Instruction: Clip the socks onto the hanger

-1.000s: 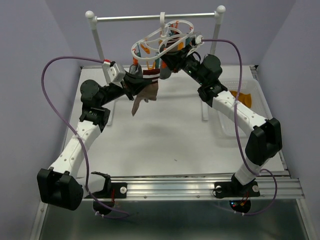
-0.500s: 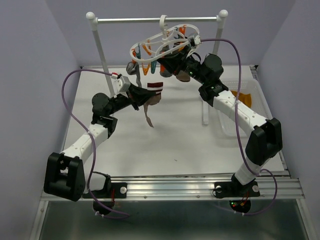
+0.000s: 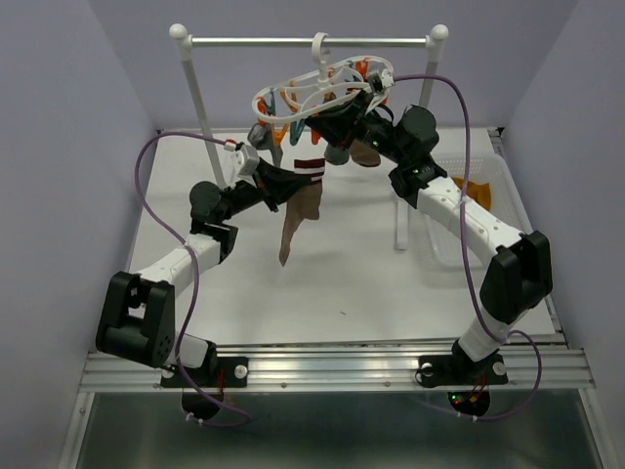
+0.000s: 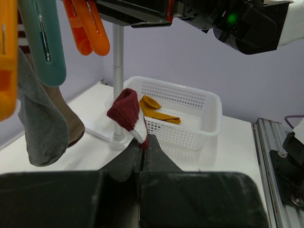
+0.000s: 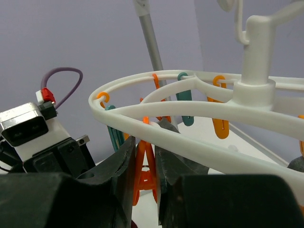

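- The left gripper (image 4: 144, 151) has its jaws closed tight on the maroon-and-white cuff of a tan sock (image 3: 297, 210). The sock hangs limp above the worktop (image 3: 342, 283), just under the hanger (image 3: 322, 86).
- It looks soft, light and floppy, likely to fold and swing. The ribbed cuff edge seems the firmest place to hold and to feed into a clip.
- The right gripper (image 5: 145, 166) has its jaws narrowed onto an orange clip (image 5: 142, 185) on the hanger's ring, pinching it.
- The ring hangs free from its hook, so it may tilt if pushed.
- A mustard sock (image 4: 159, 113) lies in the white basket (image 4: 190, 95).
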Robot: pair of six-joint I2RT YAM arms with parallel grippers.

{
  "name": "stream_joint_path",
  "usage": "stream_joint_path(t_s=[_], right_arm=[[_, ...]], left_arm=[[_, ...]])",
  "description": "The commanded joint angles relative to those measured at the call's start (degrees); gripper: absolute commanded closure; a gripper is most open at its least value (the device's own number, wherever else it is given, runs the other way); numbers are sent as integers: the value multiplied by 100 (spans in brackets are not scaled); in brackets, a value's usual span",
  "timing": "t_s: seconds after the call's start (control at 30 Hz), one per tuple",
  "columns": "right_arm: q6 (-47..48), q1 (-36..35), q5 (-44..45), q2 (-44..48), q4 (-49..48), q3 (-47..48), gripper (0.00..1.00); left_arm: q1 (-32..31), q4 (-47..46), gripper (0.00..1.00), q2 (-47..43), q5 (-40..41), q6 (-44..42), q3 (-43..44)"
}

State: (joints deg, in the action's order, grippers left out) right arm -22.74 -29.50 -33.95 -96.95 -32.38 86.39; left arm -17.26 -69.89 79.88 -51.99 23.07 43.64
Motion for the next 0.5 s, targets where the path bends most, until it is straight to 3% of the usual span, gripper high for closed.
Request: stream_joint_path(t_s=[0.0,0.47], right_arm=[[-187,-21,-515,246,-225,-78,99],[-292,-21,-630,308,-497,-272,99]], left_arm=[[-15,-579,100,10,13,39,443],[64,-640,100,502,-207,233,945]])
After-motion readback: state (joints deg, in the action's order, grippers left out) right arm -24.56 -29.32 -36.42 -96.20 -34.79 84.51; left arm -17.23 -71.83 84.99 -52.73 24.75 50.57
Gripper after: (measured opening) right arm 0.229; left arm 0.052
